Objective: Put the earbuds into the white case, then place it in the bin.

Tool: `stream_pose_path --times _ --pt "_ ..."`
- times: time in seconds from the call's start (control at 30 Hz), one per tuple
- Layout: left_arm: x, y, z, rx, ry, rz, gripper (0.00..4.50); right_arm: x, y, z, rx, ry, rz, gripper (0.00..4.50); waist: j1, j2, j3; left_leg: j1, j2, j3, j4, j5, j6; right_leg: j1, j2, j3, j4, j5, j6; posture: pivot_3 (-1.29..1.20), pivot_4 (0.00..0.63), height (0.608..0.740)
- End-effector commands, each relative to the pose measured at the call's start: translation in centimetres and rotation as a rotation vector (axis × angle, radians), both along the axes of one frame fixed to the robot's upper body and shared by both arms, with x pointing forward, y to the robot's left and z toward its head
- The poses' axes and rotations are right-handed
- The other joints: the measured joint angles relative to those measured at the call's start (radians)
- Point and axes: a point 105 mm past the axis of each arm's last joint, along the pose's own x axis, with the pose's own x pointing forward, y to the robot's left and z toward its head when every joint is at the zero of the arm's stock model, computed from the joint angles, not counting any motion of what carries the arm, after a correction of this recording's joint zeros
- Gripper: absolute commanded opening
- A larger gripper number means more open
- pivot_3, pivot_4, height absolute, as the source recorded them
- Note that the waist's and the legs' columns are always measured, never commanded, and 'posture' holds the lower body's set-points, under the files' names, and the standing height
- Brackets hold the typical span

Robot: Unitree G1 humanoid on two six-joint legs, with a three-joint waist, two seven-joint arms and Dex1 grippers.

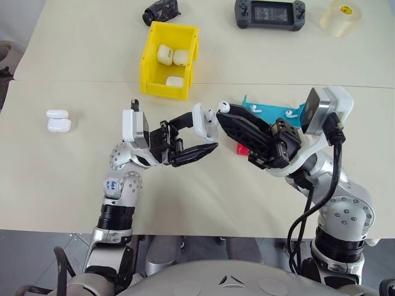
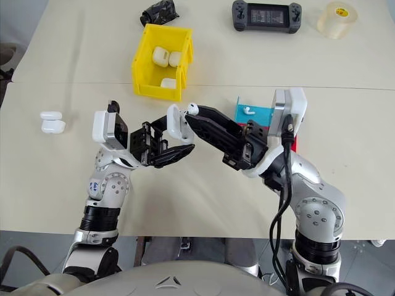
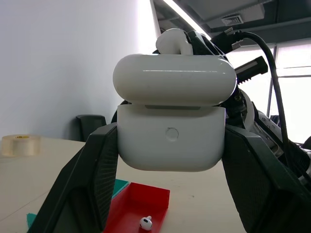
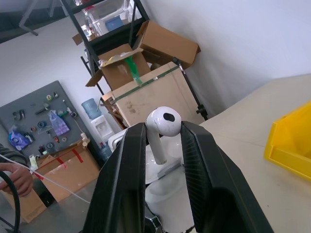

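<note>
Two pincers (image 1: 207, 137) (image 1: 223, 111) | left clamps white case (image 1: 204, 123) | right pinches earbud (image 1: 223, 107) | bin (image 1: 150, 58) beyond

Head pair looking steeply down over the worktop (image 1: 74, 179); wrist views close, level along each tool, sharing the white case (image 3: 171, 141) held mid-scene.

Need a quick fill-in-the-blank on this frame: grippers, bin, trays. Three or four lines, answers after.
1. The left gripper holds the white ____.
2. The right gripper pinches one ____.
3. The yellow bin already contains ____ white cases.
4. A loose earbud lies in the ____ tray.

Missing words: case; earbud; three; red
</note>
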Motion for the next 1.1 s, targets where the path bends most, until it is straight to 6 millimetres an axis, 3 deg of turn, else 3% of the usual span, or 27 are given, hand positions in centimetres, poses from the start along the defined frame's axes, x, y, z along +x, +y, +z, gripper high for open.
stream_pose_path --times 0.03,0.53,0.83,0.93,1.1 --pt "-0.2 -0.1 0.6 -0.011 -0.033 -0.009 2.79 -0.4 0.2 0.2 0.02 -0.031 0.01 1.09 -0.005 0.0 0.0 0.0 0.0 0.0 0.0 0.0 0.0 0.0 0.0 0.0 0.0 0.0 0.0 0.0 0.15 0.74" --pt "-0.1 -0.1 0.8 -0.032 -0.039 0.004 2.79 -0.4 0.7 -2.7 -0.057 0.003 -0.004 1.09 -0.01 0.0 0.0 0.0 0.0 0.0 0.0 0.0 0.0 0.0 0.0 0.0 0.0 0.0 0.0 0.0 0.15 0.74" --pt "0.0 -0.2 0.8 -0.03 -0.04 0.007 2.79 -0.3 0.8 -3.3 -0.087 0.02 0.014 1.09 -0.01 0.0 0.0 0.0 0.0 0.0 0.0 0.0 0.0 0.0 0.0 0.0 0.0 0.0 0.0 0.0 0.15 0.74" --pt "-0.1 -0.4 0.7 -0.022 -0.04 -0.003 2.79 -0.2 0.8 -3.0 -0.082 0.004 0.017 1.72 -0.01 0.0 0.0 0.0 0.0 0.0 0.0 0.0 0.0 0.0 0.0 0.0 0.0 0.0 0.0 0.0 0.15 0.74" --pt "-0.2 -0.6 0.4 -0.009 -0.027 -0.015 2.79 -0.5 0.7 -2.3 -0.09 -0.034 0.026 3.37 -0.009 0.0 0.0 0.0 0.0 0.0 0.0 0.0 0.0 0.0 0.0 0.0 0.0 0.0 0.0 0.0 0.15 0.74"
